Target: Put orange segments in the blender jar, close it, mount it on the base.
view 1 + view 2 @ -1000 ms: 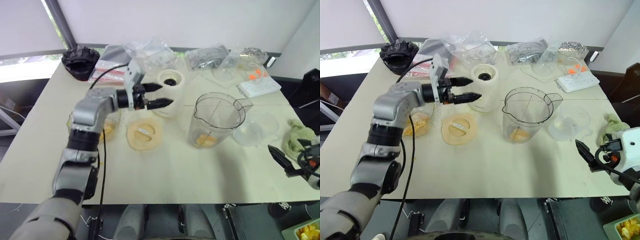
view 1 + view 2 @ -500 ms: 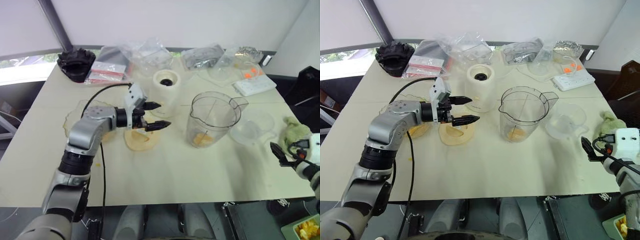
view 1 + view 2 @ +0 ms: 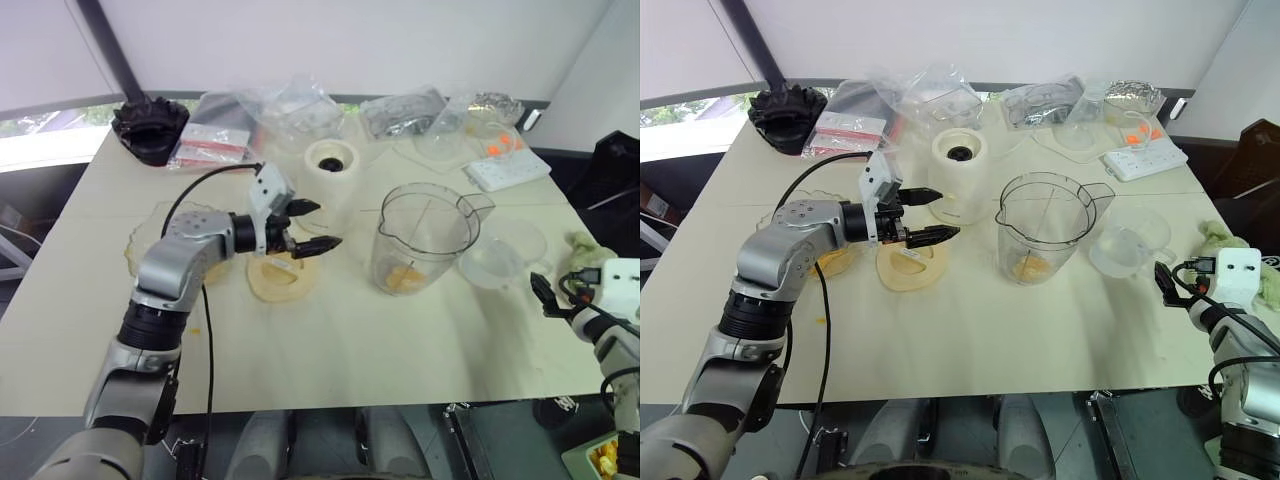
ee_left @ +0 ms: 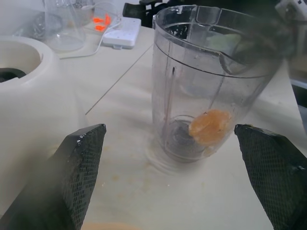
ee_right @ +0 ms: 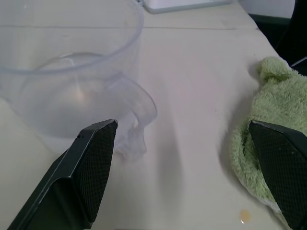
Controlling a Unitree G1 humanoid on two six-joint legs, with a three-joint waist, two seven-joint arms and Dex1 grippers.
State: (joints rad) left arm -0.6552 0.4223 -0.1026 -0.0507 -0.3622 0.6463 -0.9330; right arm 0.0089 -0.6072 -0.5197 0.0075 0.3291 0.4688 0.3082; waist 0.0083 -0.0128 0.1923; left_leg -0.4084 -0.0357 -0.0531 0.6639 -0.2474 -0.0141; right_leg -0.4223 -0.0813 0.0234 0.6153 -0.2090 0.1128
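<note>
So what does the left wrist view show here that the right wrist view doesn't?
Left wrist view: the blender jar standing lidless with an orange segment at its bottom, the cream base beside it, and the open left gripper.

Right wrist view: a clear tub, a green cloth, and the open right gripper.

Both: the pale tabletop, with nothing held by either gripper.

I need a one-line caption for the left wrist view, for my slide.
Open left gripper facing the lidless blender jar holding an orange segment, beside the base.
</note>
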